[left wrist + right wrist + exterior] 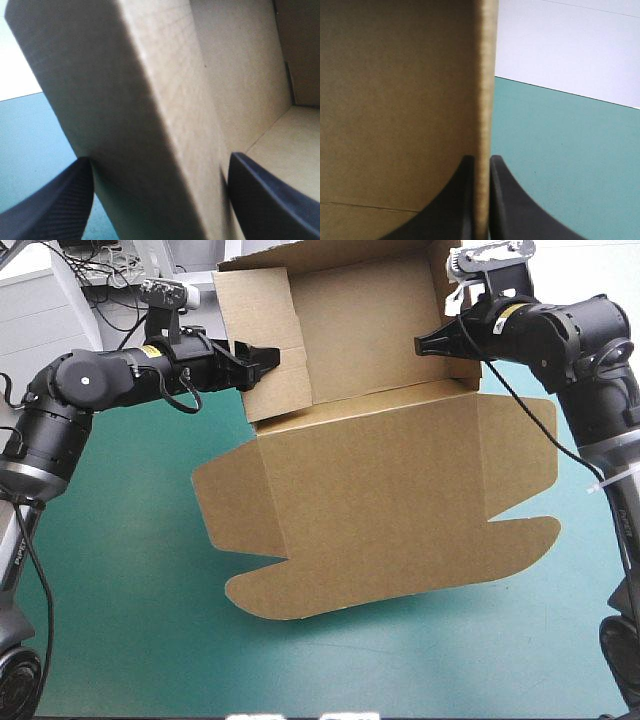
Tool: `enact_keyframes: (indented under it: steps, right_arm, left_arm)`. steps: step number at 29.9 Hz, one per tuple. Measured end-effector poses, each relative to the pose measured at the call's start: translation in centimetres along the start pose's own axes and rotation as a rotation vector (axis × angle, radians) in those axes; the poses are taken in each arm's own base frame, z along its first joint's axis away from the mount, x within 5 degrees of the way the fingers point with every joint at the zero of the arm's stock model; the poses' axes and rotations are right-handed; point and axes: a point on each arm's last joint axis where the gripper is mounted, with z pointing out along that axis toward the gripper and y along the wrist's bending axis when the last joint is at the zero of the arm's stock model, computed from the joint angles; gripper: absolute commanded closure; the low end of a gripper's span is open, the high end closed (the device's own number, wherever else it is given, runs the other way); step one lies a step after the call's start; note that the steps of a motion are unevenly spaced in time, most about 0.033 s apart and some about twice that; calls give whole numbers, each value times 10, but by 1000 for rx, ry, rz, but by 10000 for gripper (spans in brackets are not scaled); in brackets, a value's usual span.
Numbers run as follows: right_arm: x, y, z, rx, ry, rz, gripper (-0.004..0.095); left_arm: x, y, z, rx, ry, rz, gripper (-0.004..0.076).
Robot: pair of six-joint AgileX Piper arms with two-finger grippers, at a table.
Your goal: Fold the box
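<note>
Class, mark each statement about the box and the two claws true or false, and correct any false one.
1. The right claw is shut on a wall of the box. True.
2. The left claw is shut into one pointed arch. False: it stands open astride a box wall.
3. The box lies wholly flat. False: walls are raised at its far end, and only the lid panel spreads flat.
4. The cover under the box is teal-green. True.

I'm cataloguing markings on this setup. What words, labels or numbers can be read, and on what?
No text is legible.
Box: plain brown board, no print.
Left arm's yellow sticker and right arm's yellow sticker: too small to read.
Faint lettering low on right arm: blurred.
</note>
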Motion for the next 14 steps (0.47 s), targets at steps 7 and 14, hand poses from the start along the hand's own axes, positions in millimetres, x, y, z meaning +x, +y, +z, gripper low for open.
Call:
enact_keyframes:
  steps: [7,14]
  right_arm:
    - [3,3,12,-21,23,31,925]
    - [12,7,44,-42,91,61,925]
  left_arm:
    - [1,4,1,-42,12,-13,237]
    - [8,17,13,-100,62,-37,237]
